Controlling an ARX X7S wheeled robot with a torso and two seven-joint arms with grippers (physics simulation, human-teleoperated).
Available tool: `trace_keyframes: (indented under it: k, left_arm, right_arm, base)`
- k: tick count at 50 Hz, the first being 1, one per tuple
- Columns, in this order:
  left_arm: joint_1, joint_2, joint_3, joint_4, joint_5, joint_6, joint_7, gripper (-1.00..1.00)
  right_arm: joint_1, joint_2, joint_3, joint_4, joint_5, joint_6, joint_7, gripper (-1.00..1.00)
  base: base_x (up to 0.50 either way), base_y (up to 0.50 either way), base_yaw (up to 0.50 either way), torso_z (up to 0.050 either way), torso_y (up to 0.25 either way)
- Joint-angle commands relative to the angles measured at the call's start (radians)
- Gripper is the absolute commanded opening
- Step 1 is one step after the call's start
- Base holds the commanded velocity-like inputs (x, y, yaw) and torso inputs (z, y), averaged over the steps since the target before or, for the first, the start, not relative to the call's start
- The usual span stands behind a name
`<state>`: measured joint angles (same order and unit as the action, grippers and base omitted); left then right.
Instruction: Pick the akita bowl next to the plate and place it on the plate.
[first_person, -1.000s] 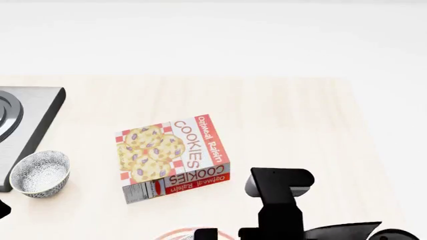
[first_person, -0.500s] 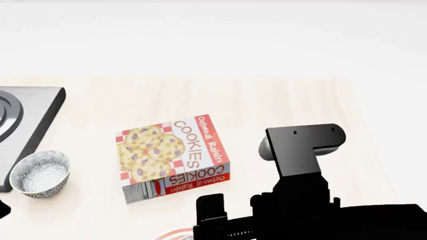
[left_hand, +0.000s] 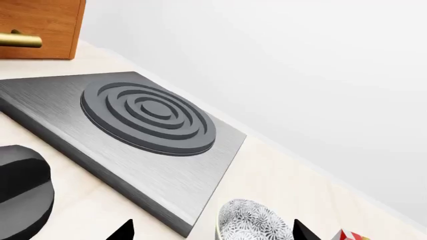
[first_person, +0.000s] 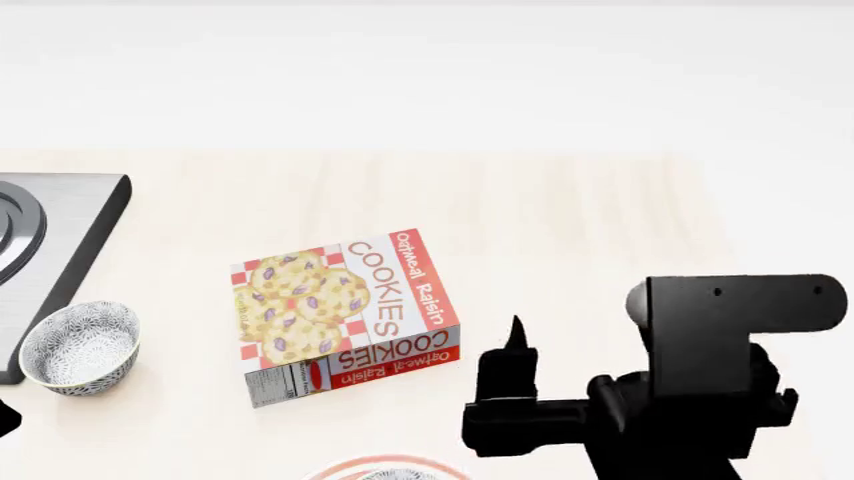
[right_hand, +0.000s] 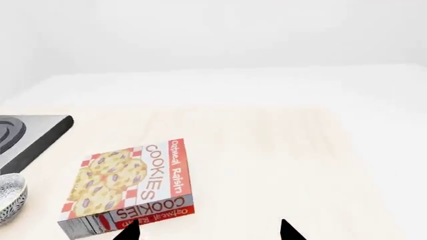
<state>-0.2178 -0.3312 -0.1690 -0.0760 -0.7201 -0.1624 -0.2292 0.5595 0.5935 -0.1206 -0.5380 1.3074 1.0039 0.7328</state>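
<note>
I take the flat red-and-white cardboard cookie box, lying face up on the pale wooden table, as my landmark. On the head camera, the plate with red stripes shows only as a sliver of rim at the frame edge, nearer the robot than the box. A pale patterned shape sits inside that rim, but I cannot tell what it is. A small patterned grey-and-white akita bowl stands to the left of the box, touching the edge of the brushed grey metal hob slab. The black right gripper hangs just right of the box's near corner. On its wrist camera, the two fingertips are well apart, with nothing between them. The left gripper also shows separated tips, either side of the bowl by the hob.
</note>
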Motion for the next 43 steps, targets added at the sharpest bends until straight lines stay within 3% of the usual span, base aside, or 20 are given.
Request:
trace_keyframes:
  k: [1,3,6,9,12,20,35,43]
  left_arm:
    - [-0.002,0.001,0.003,-0.01,0.003,0.009,0.003,1.0]
    - [-0.004,0.002,0.004,-0.019,0.006,0.014,0.007,1.0]
    - [-0.001,0.002,0.004,-0.018,0.007,0.017,0.007,1.0]
    - [0.002,0.002,0.005,-0.015,0.006,0.017,0.006,1.0]
    - [0.0,0.003,0.005,-0.024,0.008,0.023,0.011,1.0]
    - [-0.011,0.006,0.009,-0.055,0.014,0.038,0.024,1.0]
    - [-0.02,0.006,0.012,-0.085,0.016,0.051,0.037,1.0]
    - [-0.014,0.002,0.012,-0.069,0.01,0.043,0.03,1.0]
  right_arm:
    - [-0.188,-0.012,0.01,-0.077,-0.413,-0.293,-0.152,1.0]
    - [-0.209,-0.03,0.041,-0.056,-0.344,-0.271,-0.12,1.0]
    - [-0.253,-0.033,0.01,-0.056,-0.498,-0.37,-0.14,1.0]
    - [-0.269,-0.038,0.015,-0.056,-0.502,-0.367,-0.118,1.0]
    - [-0.307,-0.043,-0.009,-0.063,-0.629,-0.466,-0.124,1.0]
    - [-0.35,-0.062,-0.019,-0.043,-0.745,-0.548,-0.089,1.0]
    - [-0.461,-0.095,-0.019,0.03,-0.968,-0.856,-0.089,1.0]
    - [-0.49,-0.091,-0.013,0.046,-1.013,-0.902,-0.078,1.0]
  base:
    - [0.0,0.0,0.0,0.0,0.0]
    - [0.0,0.0,0.0,0.0,0.0]
    - [0.0,0.0,0.0,0.0,0.0]
    - [0.0,0.0,0.0,0.0,0.0]
    - [0.0,0.0,0.0,0.0,0.0]
    - [0.0,0.0,0.0,0.0,0.0]
    - [0.0,0.0,0.0,0.0,0.0]
    - [0.0,0.0,0.0,0.0,0.0]
